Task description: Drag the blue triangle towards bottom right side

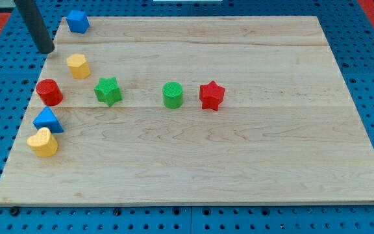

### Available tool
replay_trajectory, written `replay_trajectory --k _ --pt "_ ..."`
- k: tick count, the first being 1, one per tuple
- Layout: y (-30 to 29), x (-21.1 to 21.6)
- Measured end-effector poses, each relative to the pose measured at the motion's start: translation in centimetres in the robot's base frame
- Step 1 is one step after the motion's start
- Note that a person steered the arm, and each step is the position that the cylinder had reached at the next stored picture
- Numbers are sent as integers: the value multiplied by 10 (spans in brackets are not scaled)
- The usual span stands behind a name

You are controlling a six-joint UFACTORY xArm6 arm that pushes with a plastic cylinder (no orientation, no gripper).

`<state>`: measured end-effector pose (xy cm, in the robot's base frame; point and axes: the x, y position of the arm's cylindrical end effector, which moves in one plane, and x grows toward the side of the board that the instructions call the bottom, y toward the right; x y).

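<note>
Wooden board lies flat on a blue table full of little holes. I have no claw to open or close, only a dark rod, so nothing can be grabbed. It can only push.

My tip sits at the view's top left, just off the board's left edge, touching no block.

Going left to right: the yellow heart block is far below my tip, near the board's left edge. The blue triangle is also below my tip, and it touches the yellow heart's top. This is the block I must move. The red round block is below my tip too, between my tip and the blue triangle, and it looks just apart from the triangle. The blue cube is up and a little to the right of my tip. The yellow block is down and right of it. Farther right stand the green star, the green round block and the red star, well apart.

I think my tip must get to the triangle's upper left side. The red round block stands in the way there, so that looks tricky.
</note>
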<state>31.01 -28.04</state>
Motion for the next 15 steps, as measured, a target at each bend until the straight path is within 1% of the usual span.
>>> replay_trajectory --k 2,3,4,5,6,7,9,10,11,12,13,14,15 --pt "-4 7" --pt "-8 40" --pt "-11 62" --pt "-23 62" --pt "-24 75" --pt "-24 76" --pt "-24 119" --pt "-24 150" --pt "21 167" --pt "146 167" --pt "202 178" --pt "130 178" --pt "109 179"
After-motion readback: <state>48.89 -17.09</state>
